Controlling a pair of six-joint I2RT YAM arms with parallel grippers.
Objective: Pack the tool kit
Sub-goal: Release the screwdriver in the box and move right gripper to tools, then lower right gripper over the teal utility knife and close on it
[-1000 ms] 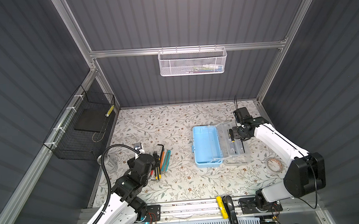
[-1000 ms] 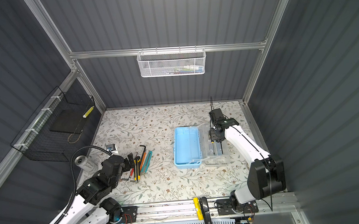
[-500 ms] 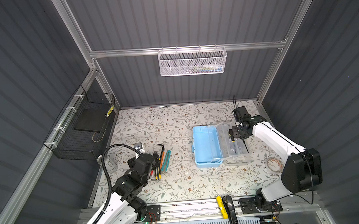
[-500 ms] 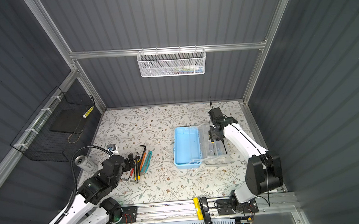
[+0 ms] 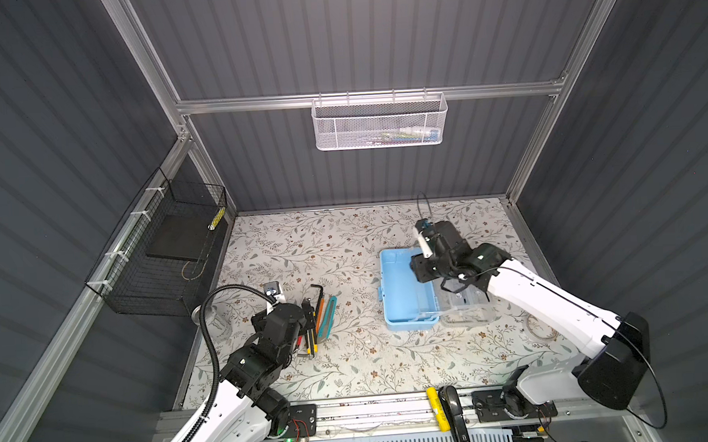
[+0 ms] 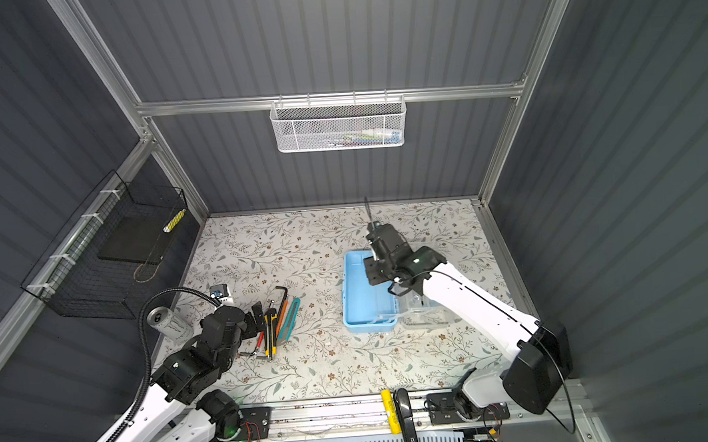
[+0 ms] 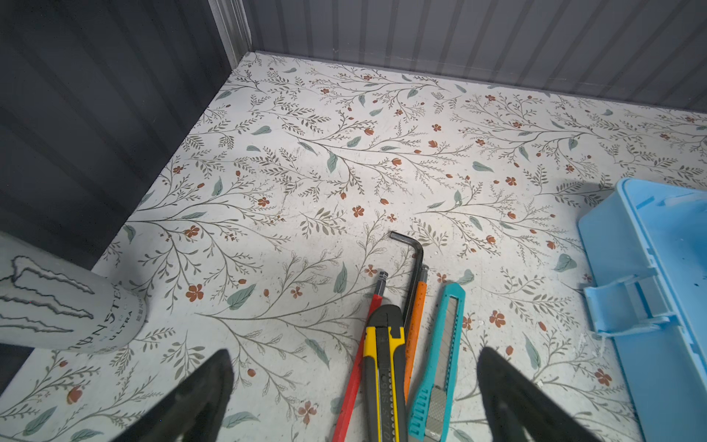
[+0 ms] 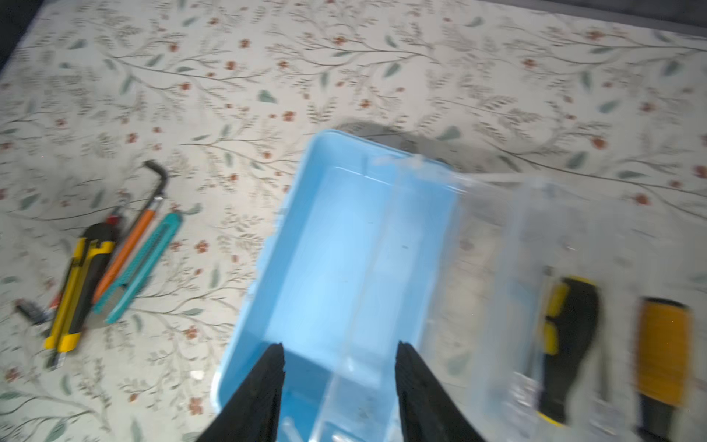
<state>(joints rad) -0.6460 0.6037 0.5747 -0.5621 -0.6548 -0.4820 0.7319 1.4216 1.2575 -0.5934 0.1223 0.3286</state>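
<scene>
Blue box (image 5: 401,286) lying open, knives (image 7: 382,363) and hex keys (image 7: 417,264) bunched left of it; left gripper (image 7: 354,356) gapes above them, right gripper (image 8: 340,346) hangs parted, seemingly empty, over the box, where closing could snag the clear tray (image 8: 405,248).

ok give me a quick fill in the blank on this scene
1. The open box is light ___.
2. The teal knife lies right beside an ___ hex key.
3. The can stands ___.
4. The left tool is ___ and holds nothing.

Missing words: blue; orange; upright; open.
</scene>
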